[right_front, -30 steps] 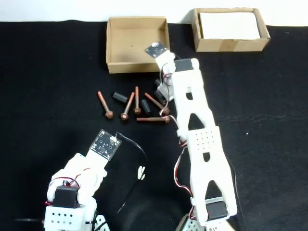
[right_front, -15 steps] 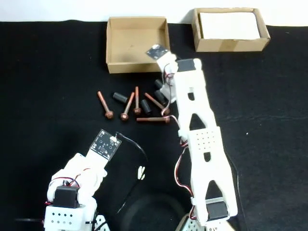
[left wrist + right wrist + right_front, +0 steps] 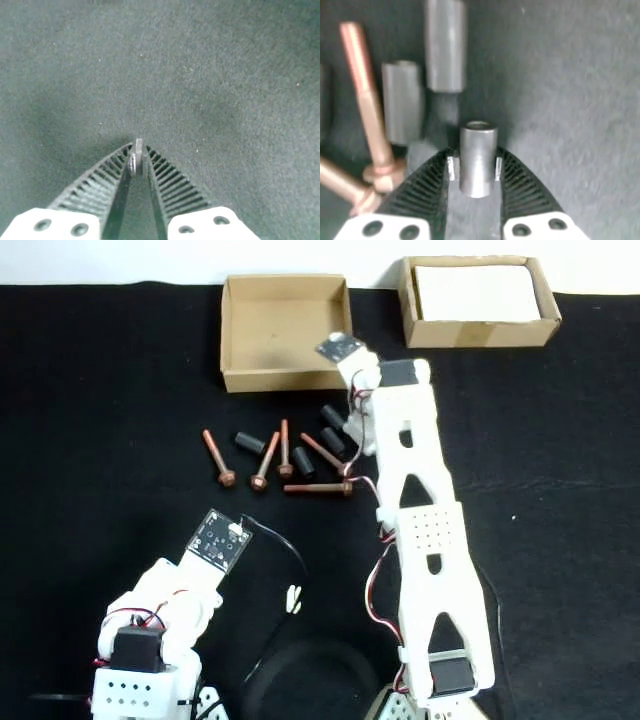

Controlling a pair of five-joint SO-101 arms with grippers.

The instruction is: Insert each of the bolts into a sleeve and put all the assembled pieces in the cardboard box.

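Currently right fingers (image 3: 519, 181) grip one sleeve (image 3: 478, 160), left fingers (image 3: 100, 181) closed; five bolts (image 3: 216, 455) lie loose.

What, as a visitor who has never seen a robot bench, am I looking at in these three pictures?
Two white robot arms sit side by side at a black table. One picture looks down from above; the other two come from a camera on each arm's wrist. On the table lie copper bolts, short dark sleeves, an empty cardboard box and a second box with something white inside. The left arm sits folded near its base, and the left gripper is shut on nothing. The right arm is stretched out to the pile, and the right gripper clamps one sleeve.
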